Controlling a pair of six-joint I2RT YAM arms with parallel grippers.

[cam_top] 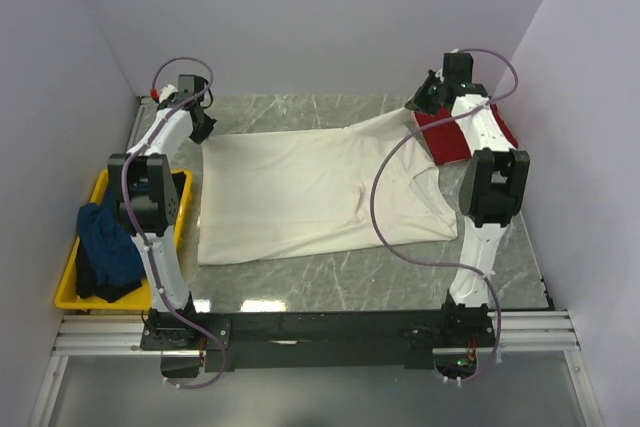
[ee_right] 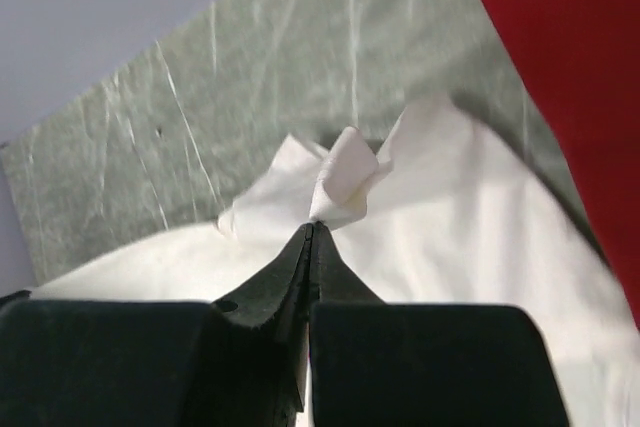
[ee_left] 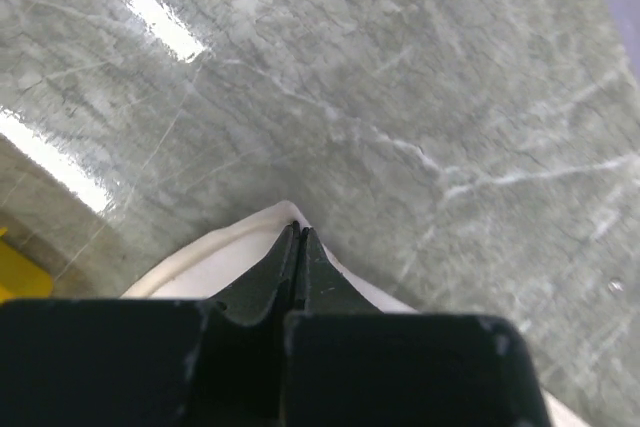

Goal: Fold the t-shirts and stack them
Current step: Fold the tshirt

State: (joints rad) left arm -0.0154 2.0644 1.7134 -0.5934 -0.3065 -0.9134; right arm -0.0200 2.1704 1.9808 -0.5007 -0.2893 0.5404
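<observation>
A yellow plastic tray [cam_top: 66, 285] sits at the left edge of a grey-green, marble-patterned surface [cam_top: 330, 282], its long side running along that edge. White veins cross the stone pattern, and bright bars of light reflect off it near the front. Pale lavender walls [cam_top: 300, 17] close in the surface at the back and on both sides. Aluminium rails [cam_top: 535, 332] run along the near edge.
</observation>
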